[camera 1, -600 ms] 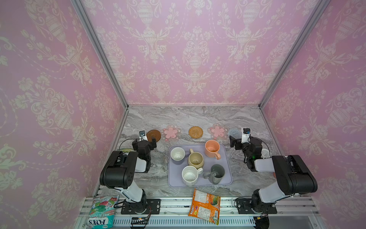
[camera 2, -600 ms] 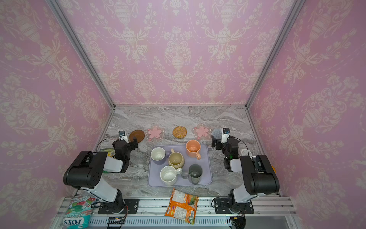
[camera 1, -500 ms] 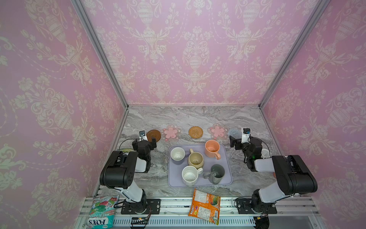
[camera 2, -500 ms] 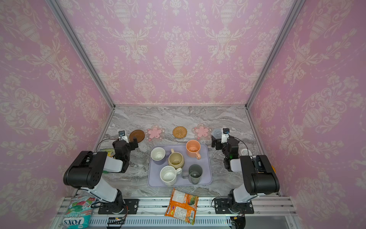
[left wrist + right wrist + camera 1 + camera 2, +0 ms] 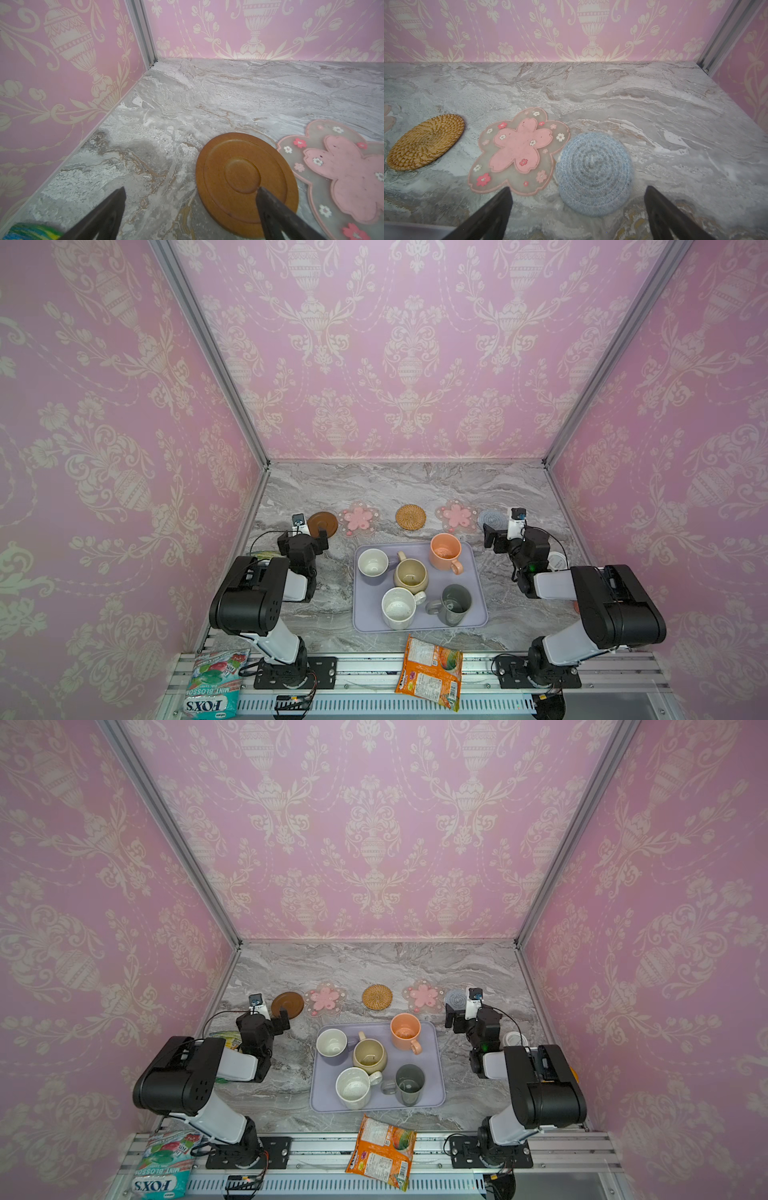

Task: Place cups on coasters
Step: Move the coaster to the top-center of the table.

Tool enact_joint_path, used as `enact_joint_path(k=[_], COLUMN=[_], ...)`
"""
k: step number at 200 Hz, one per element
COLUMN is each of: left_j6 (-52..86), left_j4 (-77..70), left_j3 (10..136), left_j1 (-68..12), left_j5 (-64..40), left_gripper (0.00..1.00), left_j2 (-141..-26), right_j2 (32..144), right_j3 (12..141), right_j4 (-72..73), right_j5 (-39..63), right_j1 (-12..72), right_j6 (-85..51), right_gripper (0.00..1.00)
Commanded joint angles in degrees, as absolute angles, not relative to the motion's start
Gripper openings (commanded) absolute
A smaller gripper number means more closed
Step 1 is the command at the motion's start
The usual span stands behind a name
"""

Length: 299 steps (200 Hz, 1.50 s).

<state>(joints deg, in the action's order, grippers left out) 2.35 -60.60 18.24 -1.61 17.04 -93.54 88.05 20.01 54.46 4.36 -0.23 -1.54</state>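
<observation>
Mugs, five in all, stood upright on a large lavender rectangular tray (image 5: 473, 578) at the middle of the grey marble-patterned counter (image 5: 415, 485) in both top views. They were a lavender ceramic mug with a white inside (image 5: 373, 566), a rounded beige mug (image 5: 410, 574), a peach-orange mug (image 5: 446, 551), a speckled white mug (image 5: 398, 608) and a dark grey mug (image 5: 455, 605). Beyond the tray five coasters lay in a row, none carrying a mug: a dark brown wooden disc (image 5: 322, 524), a pink flower-shaped mat (image 5: 358, 518), a woven rattan disc (image 5: 410, 516), a second pink flower-shaped mat (image 5: 456, 515) and a grey-blue coiled disc (image 5: 490, 517). The left claw (image 5: 303, 538) sat low near the wooden disc and the right claw (image 5: 505, 536) near the grey-blue disc. An orange snack packet (image 5: 430, 674) lay across the front rail.

The left wrist view showed the left claw's jaws wide apart with nothing between them. One dark fingertip (image 5: 268, 203) overlapped the wooden disc's near rim, though contact could not be told. The first flower mat lay edge to edge with that disc.

The right wrist view showed the right claw's jaws likewise wide apart and empty. The grey-blue disc lay just ahead of them, against the second flower mat, with the rattan disc apart further along.
</observation>
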Motion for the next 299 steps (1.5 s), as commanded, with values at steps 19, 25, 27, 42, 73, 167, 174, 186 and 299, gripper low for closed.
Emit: enact_joint_path(k=[19,25,27,42,73,167,174,186,299], left_j6=[1.0,1.0,1.0,1.0,1.1,0.6,0.5,1.0,11.2], left_j4=[-61.6,-61.6,-61.6,-61.6,-61.3,-48.7,-45.9,-41.0,-1.7], left_j3=[19.3,19.3,19.3,19.3,19.4,21.9,22.5,23.7,44.0], left_j1=[-1.1,-1.1,-1.1,-1.1,-1.1,-1.1,-1.1,-1.1,-1.5], left_j5=[16.3,16.3,16.3,16.2,16.1,15.2,15.2,15.1,11.1], left_gripper=[0.99,0.99,0.99,0.99,0.99,0.99,0.99,0.99,0.99], left_j2=[-94.3,-94.3,-94.3,-94.3,-94.4,-85.3,-83.4,-80.1,-65.4], right_j2=[88.7,88.7,88.7,88.6,88.7,82.3,80.9,78.3,67.9], right_j3=[21.0,21.1,21.0,21.1,21.1,24.7,25.3,26.5,43.0], right_j4=[54.1,54.1,54.1,54.0,54.0,42.1,39.9,36.1,6.0], right_j5=[3.2,3.2,3.2,3.8,3.9,3.1,3.2,3.1,-1.5], right_j1=[-0.1,-0.1,-0.1,-0.1,-0.1,-0.1,0.0,-0.1,10.1], right_j6=[-2.3,-2.3,-2.4,-2.1,-2.1,-2.2,-2.2,-2.1,3.9], right_gripper=[1.00,1.00,1.00,1.00,1.00,1.00,1.00,1.00,1.00])
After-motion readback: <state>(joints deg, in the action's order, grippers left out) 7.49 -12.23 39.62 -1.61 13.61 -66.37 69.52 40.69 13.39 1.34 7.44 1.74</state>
